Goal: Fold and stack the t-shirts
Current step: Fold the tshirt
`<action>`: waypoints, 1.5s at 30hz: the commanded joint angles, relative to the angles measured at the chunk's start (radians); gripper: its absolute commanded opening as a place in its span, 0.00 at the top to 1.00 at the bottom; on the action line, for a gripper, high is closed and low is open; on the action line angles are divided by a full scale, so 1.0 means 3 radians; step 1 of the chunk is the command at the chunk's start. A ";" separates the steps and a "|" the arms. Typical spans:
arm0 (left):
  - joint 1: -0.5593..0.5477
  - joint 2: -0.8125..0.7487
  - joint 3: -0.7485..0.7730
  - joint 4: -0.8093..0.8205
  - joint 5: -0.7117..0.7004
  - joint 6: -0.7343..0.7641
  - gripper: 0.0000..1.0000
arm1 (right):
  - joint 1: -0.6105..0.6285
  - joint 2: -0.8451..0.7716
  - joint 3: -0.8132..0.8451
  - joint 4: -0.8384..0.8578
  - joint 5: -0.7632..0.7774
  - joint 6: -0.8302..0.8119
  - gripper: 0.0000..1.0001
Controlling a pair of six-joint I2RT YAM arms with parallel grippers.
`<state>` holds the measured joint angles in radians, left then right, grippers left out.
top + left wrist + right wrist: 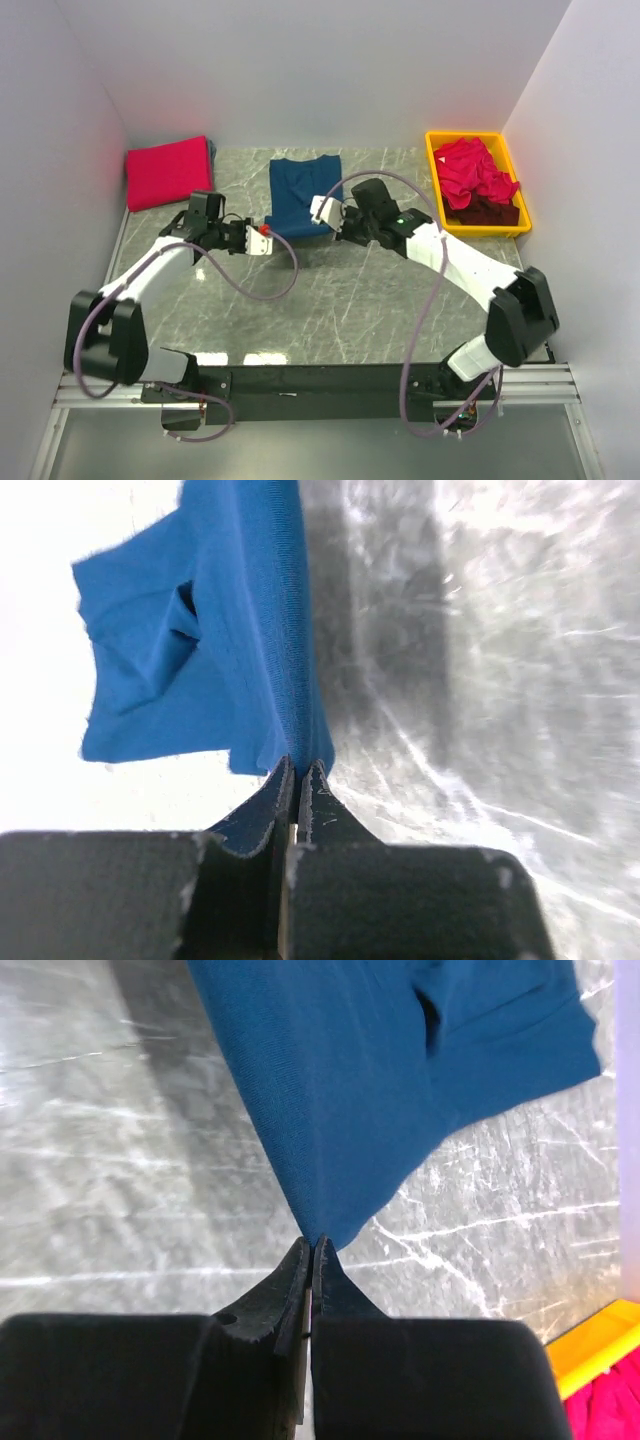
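Note:
A navy blue t-shirt (303, 193) lies partly folded on the marble table at the back middle. My left gripper (268, 240) is shut on its near left corner, the blue cloth (240, 630) pinched between the fingertips. On the near right corner my right gripper (322, 210) is shut too, with the cloth (380, 1090) hanging from its tips. A folded red-pink t-shirt (168, 172) rests at the back left. More red-pink t-shirts (472, 170) and a dark maroon t-shirt (492, 212) lie crumpled in the yellow bin (434, 160).
The yellow bin stands at the back right, its corner (600, 1345) showing in the right wrist view. White walls close in the table on three sides. Purple cables loop off both arms over the table's near half (300, 300).

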<state>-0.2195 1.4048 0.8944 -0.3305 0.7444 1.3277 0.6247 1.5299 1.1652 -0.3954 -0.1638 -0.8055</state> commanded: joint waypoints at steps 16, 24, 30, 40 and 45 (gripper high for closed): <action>-0.0966 -0.2008 -0.0717 -0.1747 0.0239 -0.0722 1.00 | 0.0730 -0.1878 -0.0996 -0.1494 -0.0604 0.0282 1.00; -0.0257 -0.0585 0.0341 -0.1506 0.0453 -0.0800 0.99 | 0.0066 -0.0944 -0.0341 -0.1362 -0.0737 -0.0244 1.00; 0.0041 0.0571 0.1083 -0.1108 0.0515 -0.1010 0.99 | -0.0292 0.0216 0.0409 -0.1086 -0.0748 -0.0444 1.00; 0.0067 0.1499 0.1283 -0.0493 0.0147 -0.1813 0.99 | -0.0507 0.1843 0.1546 -0.1325 -0.0936 0.0086 1.00; -0.0020 0.1306 0.0936 -0.0642 0.0009 -0.1721 0.99 | -0.0451 0.1829 0.1327 -0.1356 -0.1120 0.0399 1.00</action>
<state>-0.2073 1.8633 1.2182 -0.5110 0.7677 0.8284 0.4698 2.1139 1.5890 -0.7639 -0.4397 -0.7692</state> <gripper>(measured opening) 0.025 0.009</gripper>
